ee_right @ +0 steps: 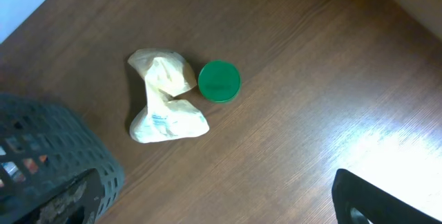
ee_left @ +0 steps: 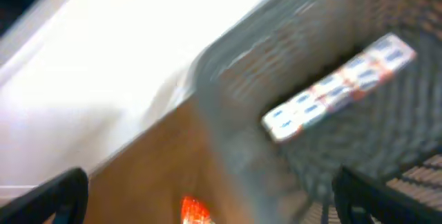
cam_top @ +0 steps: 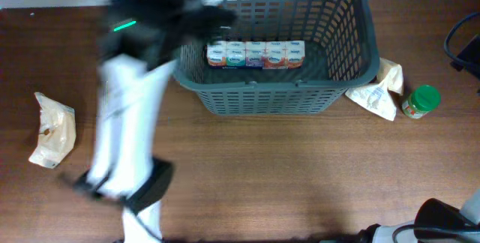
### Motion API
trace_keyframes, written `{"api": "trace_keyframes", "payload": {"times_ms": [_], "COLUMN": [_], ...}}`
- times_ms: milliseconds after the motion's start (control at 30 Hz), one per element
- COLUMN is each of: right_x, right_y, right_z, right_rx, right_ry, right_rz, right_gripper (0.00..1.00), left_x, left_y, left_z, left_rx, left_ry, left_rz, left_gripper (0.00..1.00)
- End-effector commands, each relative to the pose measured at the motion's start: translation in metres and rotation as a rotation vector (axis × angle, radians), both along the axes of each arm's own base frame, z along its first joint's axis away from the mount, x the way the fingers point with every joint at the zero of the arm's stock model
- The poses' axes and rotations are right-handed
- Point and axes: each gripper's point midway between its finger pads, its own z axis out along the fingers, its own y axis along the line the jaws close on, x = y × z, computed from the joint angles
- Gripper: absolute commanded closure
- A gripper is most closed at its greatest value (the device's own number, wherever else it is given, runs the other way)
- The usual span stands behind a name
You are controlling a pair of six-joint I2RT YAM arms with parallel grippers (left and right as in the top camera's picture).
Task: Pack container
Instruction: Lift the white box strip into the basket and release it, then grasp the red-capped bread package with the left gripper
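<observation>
The container (cam_top: 345,44), a dark grey slotted basket, stands at the back centre of the table. A row of small white cartons (cam_top: 255,54) lies inside it. My left gripper (cam_top: 211,16) is a motion blur over the basket's left rim. In the left wrist view its fingers (ee_left: 214,200) are spread wide and empty, with the basket rim (ee_left: 228,79) and the cartons (ee_left: 338,86) beyond. My right gripper (ee_right: 221,203) is open and empty above a crumpled tan bag and a green-lidded jar, beside the basket's corner (ee_right: 48,148).
A crumpled tan bag (cam_top: 379,89) (ee_right: 164,99) and a green-lidded jar (cam_top: 420,102) (ee_right: 219,81) sit right of the basket. Another tan bag (cam_top: 52,130) lies at the far left. A blurred orange-red thing (ee_left: 195,210) shows under the left gripper. The right arm (cam_top: 442,224) is at the bottom right.
</observation>
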Motion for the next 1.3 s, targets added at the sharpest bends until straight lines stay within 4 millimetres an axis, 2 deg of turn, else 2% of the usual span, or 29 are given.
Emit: {"api": "trace_keyframes", "payload": {"times_ms": [0,33,133,200,233,300,333,367,400,433,533,567,767,1000,1067,1100,1133,1200,1233,1267], "right_x": [0.001,0.001,0.001,0.001,0.001,0.001,0.001,0.001,0.002,0.001,0.002,0.001,0.001,0.001,0.0,0.0,0.0,0.0,0.0,0.0], "right_y": [0.0,0.0,0.0,0.0,0.0,0.0,0.0,0.0,0.0,0.0,0.0,0.0,0.0,0.0,0.0,0.001,0.001,0.001,0.001,0.001], "right_z": [0.002,0.002,0.002,0.002,0.002,0.002,0.001,0.001,0.001,0.001,0.001,0.001,0.001,0.001,0.0,0.0,0.0,0.0,0.0,0.0], "right_rx": [0.012,0.012,0.013,0.013,0.013,0.013,0.013,0.013,0.013,0.013,0.013,0.013,0.014,0.015,0.016,0.017,0.017,0.017,0.017,0.017], "right_ry": [-0.016,-0.016,-0.015,-0.014,-0.015,-0.015,-0.014,-0.014,-0.014,-0.013,-0.013,-0.013,-0.012,-0.01,-0.007,-0.005,-0.005,-0.005,-0.005,-0.005], "right_rz": [-0.006,-0.006,-0.006,-0.006,-0.006,-0.006,-0.006,-0.006,-0.006,-0.006,-0.006,-0.006,-0.006,-0.006,-0.006,-0.006,-0.006,-0.006,-0.006,-0.006], "right_gripper": [0.01,0.01,0.01,0.01,0.01,0.01,0.01,0.01,0.01,0.01,0.01,0.01,0.01,0.01,0.01,0.01,0.01,0.01,0.01,0.01], "left_x": [-0.01,-0.006,0.0,0.002,0.001,-0.004,-0.008,-0.01,-0.021,-0.024,-0.024,-0.024,-0.026,-0.037,-0.041,-0.042,-0.043,-0.044,-0.044,-0.044], "left_y": [0.061,0.093,0.13,0.154,0.171,0.18,0.189,0.196,0.213,0.22,0.232,0.236,0.242,0.237,0.23,0.228,0.225,0.222,0.222,0.222], "left_z": [-0.008,-0.017,-0.043,-0.074,-0.112,-0.151,-0.18,-0.196,-0.237,-0.255,-0.297,-0.318,-0.375,-0.425,-0.435,-0.438,-0.44,-0.441,-0.441,-0.44], "left_rx": [-0.194,-0.26,-0.3,-0.302,-0.275,-0.24,-0.209,-0.183,-0.121,-0.1,-0.091,-0.086,-0.085,-0.089,-0.119,-0.129,-0.142,-0.163,-0.166,-0.172], "left_ry": [0.098,0.133,0.224,0.324,0.447,0.575,0.662,0.702,0.807,0.846,0.899,0.925,1.008,1.141,1.181,1.193,1.203,1.212,1.212,1.213], "left_rz": [0.236,0.341,0.422,0.489,0.527,0.531,0.549,0.576,0.631,0.65,0.668,0.653,0.647,0.646,0.634,0.63,0.626,0.624,0.636,0.656], "left_gripper": [0.01,0.01,0.01,0.01,0.01,0.01,0.01,0.01,0.01,0.01,0.01,0.01,0.01,0.01,0.11,0.22,0.38,0.8,0.97,0.98]}}
